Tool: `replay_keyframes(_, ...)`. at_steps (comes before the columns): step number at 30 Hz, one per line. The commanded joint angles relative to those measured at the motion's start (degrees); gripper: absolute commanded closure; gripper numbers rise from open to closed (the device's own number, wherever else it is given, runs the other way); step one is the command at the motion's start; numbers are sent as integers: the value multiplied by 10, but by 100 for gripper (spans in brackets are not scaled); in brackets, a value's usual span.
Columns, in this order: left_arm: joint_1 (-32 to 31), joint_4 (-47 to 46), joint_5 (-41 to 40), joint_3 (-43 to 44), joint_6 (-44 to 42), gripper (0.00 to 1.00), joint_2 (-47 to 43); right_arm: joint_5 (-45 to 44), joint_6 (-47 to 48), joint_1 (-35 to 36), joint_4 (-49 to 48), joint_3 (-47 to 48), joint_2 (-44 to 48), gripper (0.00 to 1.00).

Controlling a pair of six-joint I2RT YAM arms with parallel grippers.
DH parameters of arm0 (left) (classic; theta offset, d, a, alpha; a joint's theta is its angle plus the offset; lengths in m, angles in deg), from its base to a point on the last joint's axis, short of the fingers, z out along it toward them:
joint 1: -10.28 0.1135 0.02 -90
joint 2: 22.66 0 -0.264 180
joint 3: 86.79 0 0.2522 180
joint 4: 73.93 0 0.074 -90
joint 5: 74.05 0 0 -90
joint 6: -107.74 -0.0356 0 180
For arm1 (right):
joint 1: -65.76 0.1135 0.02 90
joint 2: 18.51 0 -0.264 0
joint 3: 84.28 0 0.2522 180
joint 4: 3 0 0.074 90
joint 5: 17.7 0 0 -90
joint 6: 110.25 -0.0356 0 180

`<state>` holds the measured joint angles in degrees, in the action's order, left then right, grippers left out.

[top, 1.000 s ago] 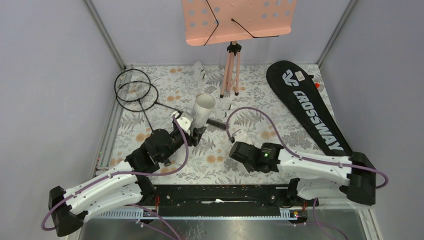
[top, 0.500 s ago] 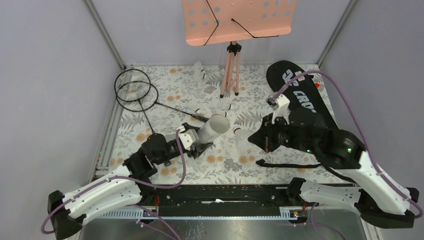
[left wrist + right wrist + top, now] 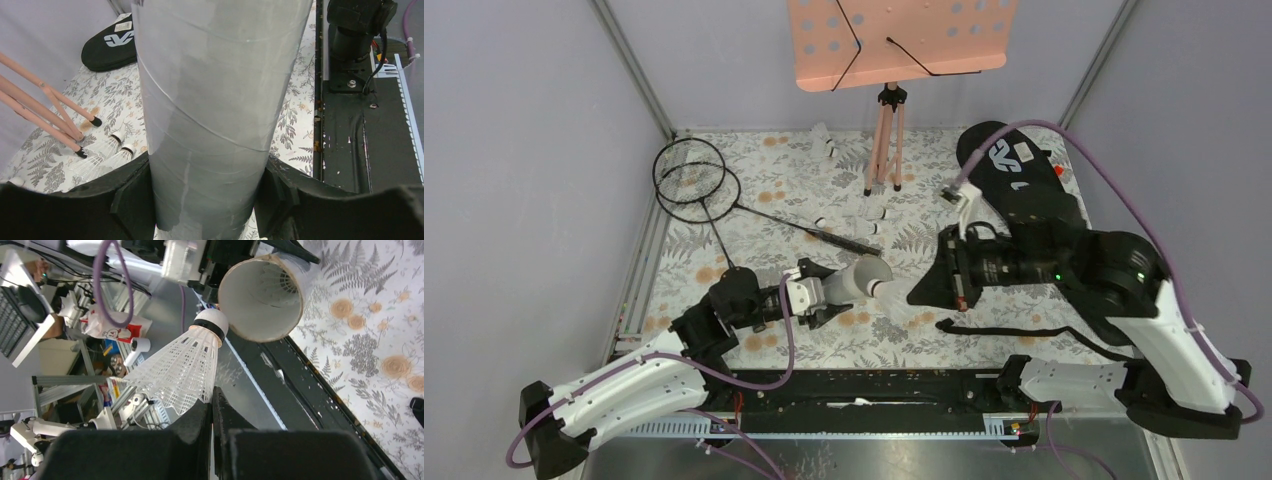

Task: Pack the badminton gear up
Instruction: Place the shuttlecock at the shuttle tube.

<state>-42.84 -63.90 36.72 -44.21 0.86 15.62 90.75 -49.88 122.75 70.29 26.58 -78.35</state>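
My left gripper (image 3: 824, 293) is shut on the white tube (image 3: 861, 276), held tilted above the table with its open mouth toward the right arm; the tube fills the left wrist view (image 3: 215, 100). My right gripper (image 3: 921, 290) is shut on the skirt edge of a white shuttlecock (image 3: 182, 367), whose cork sits just outside the tube's open mouth (image 3: 260, 297). Two black rackets (image 3: 696, 180) lie at the back left. The black CROSSWAY bag (image 3: 1014, 165) lies at the back right, partly hidden by my right arm. Loose shuttlecocks (image 3: 876, 213) lie near the table's middle.
The pink music stand (image 3: 894, 45) on its tripod (image 3: 884, 150) stands at the back centre. Another shuttlecock (image 3: 824, 142) lies by the back wall. The bag's black strap (image 3: 1014, 330) lies under my right arm. Grey walls close in both sides.
My left gripper has tilted the tube further over toward the right. My right gripper has lifted from the table with a shuttlecock and brought its cork to the tube's mouth.
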Motion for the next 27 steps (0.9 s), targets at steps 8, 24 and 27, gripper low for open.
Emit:
replay_keyframes(8, 0, 35, 47, -5, 13, 43, -10, -8, 22, -2, 53, 35, -69, 100)
replay_keyframes(24, 0, 34, 55, -5, 13, 43, -9, -93, 70, -1, 79, 95, -150, 100)
replay_keyframes(27, 0, 33, 54, -5, 14, 43, -8, -113, 77, -1, 63, 99, -164, 100)
